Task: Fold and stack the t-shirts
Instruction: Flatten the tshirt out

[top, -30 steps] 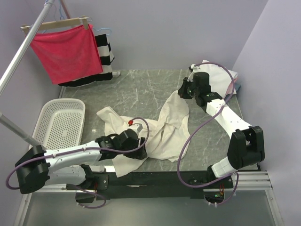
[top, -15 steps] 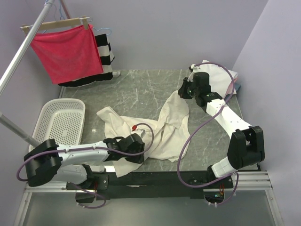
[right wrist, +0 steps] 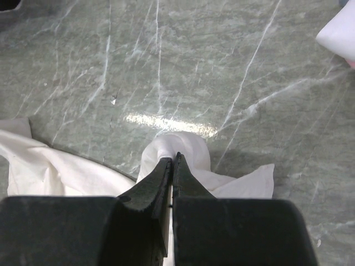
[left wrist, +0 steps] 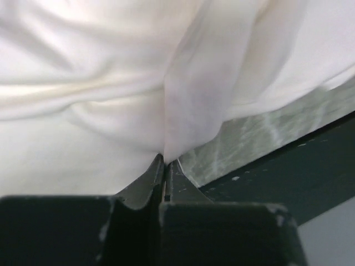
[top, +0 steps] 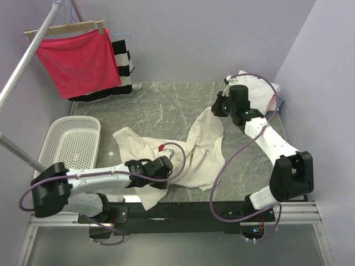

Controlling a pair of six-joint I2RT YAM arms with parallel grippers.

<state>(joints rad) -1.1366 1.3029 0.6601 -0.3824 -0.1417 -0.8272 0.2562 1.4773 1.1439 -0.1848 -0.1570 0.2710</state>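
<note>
A cream t-shirt (top: 195,151) lies crumpled across the middle of the table. My left gripper (top: 170,167) is low at the shirt's near edge and shut on a fold of it. In the left wrist view the fingertips (left wrist: 165,160) pinch the white cloth (left wrist: 111,83). My right gripper (top: 218,108) is shut on the far upper part of the same shirt. The right wrist view has the tips (right wrist: 175,158) closed on a bunched fold (right wrist: 191,147) above the table. A pile of folded t-shirts (top: 256,86) sits at the back right corner.
A white perforated basket (top: 72,141) stands at the left edge of the marble table (top: 155,105). A red cloth (top: 77,61) on a hanger and a striped garment (top: 125,62) hang at the back left. A metal rail (top: 22,66) slants past them.
My left gripper has moved down a little at the shirt's near edge and closed on the cloth. The right gripper stays shut on its fold and has barely moved.
</note>
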